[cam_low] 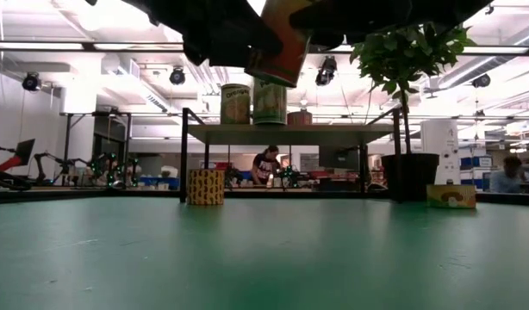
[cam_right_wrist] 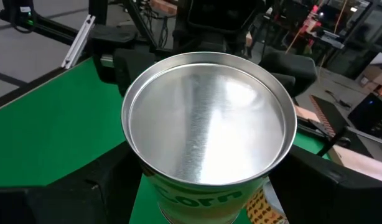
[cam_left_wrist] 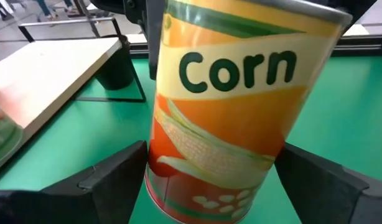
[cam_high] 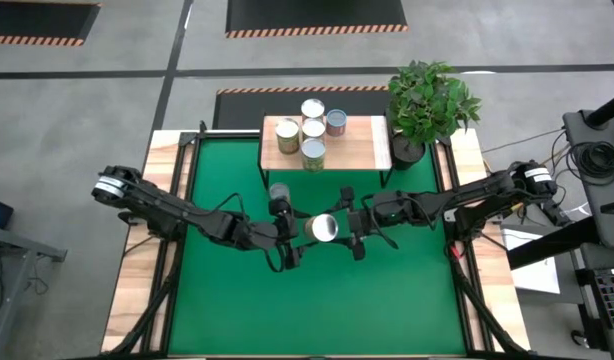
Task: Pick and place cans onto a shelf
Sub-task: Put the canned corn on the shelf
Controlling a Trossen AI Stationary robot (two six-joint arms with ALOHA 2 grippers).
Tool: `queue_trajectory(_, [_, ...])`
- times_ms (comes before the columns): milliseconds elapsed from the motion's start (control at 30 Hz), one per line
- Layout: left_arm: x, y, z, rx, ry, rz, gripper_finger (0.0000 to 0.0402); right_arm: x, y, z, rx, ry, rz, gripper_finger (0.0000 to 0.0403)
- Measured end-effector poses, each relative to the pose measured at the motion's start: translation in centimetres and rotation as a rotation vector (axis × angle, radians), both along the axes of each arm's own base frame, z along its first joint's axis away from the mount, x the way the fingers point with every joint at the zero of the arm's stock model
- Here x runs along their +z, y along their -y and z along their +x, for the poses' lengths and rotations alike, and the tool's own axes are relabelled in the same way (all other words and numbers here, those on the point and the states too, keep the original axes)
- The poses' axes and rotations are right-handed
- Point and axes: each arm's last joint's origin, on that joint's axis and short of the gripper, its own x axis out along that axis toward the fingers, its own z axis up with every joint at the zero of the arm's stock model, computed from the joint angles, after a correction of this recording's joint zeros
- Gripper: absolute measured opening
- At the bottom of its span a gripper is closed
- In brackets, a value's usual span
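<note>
Above mid-table, between both grippers, hung the can [cam_left_wrist: 228, 112] labelled "Corn", right gripper [cam_high: 349, 228] clamped on it, left gripper [cam_high: 290, 238] fingers apart beside it; silvery end seen from above and from right wrist.

Orange-and-yellow corn can [cam_left_wrist: 228, 118] with green lettering and silver end, green table mat [cam_high: 327, 300], light-wood shelf [cam_high: 362, 145]

Corn can [cam_left_wrist: 231, 106] between dark jaws, green table [cam_left_wrist: 359, 118], shelf [cam_left_wrist: 48, 74]
</note>
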Motion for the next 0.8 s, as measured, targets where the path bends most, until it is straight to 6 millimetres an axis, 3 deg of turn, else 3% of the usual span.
queue_trajectory(267, [0.05, -0.01, 0.00, 0.005, 0.000, 0.025, 0.0274, -0.02, 0.00, 0.00, 0.000, -0.003, 0.005, 0.0296])
queue_trajectory(567, [0.12, -0.17, -0.02, 0.053, 0.010, 0.044, 0.0278, 0.02, 0.08, 0.00, -0.025, -0.002, 0.027, 0.0355])
queue_trajectory(800, [0.33, -0.21, -0.15, 0.070, 0.021, 0.055, 0.0278, 0.85, 0.15, -0.55, -0.027, 0.018, 0.037, 0.0361])
